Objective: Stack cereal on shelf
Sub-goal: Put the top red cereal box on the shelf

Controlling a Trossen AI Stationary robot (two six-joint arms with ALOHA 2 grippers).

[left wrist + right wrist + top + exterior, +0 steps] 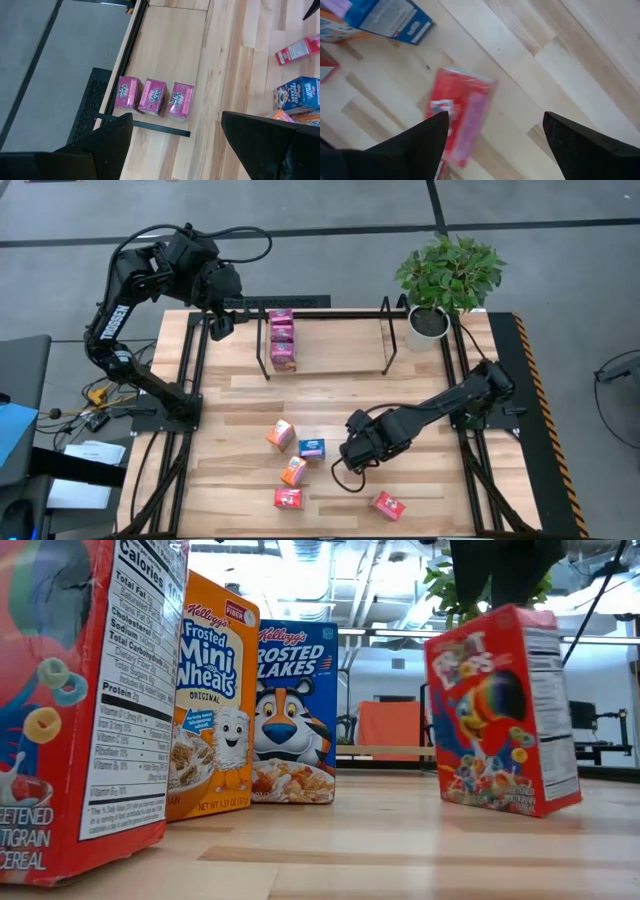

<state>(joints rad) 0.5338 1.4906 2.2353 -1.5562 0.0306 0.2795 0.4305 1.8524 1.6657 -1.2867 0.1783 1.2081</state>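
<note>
Seen from above, three magenta cartons [283,339] stand in a row inside the black wire shelf [325,313] at the far side of the desk [430,500], while five loose boxes wait near the front edge: an orange one [280,434], a blue one [311,448], a second orange [293,471], a red one [288,498] and another red carton [388,505] off to the right. The left pincer [219,326] hangs beside the shelf's left end, empty. The right pincer [352,458] hovers over the loose group, between the blue box and the right-hand red carton, also holding nothing. A potted plant [447,278] stands at the far right corner.

At desk level, the cartons fill the view: Froot Loops [505,710], Frosted Flakes [294,712] and Frosted Mini-Wheats [211,695] upright, a second red box [85,700] looming close.

The left wrist camera looks down on the three shelved magenta cartons [154,97], its dark fingers [107,145] spread wide apart.

The right wrist camera shows its fingers [427,135] likewise spread, a red carton [460,115] lying on the wood just beyond them.

The step in hand appears to be the reach for the next box; the next move likely calls for lowering the right pincer so its jaws straddle that red carton before closing.
</note>
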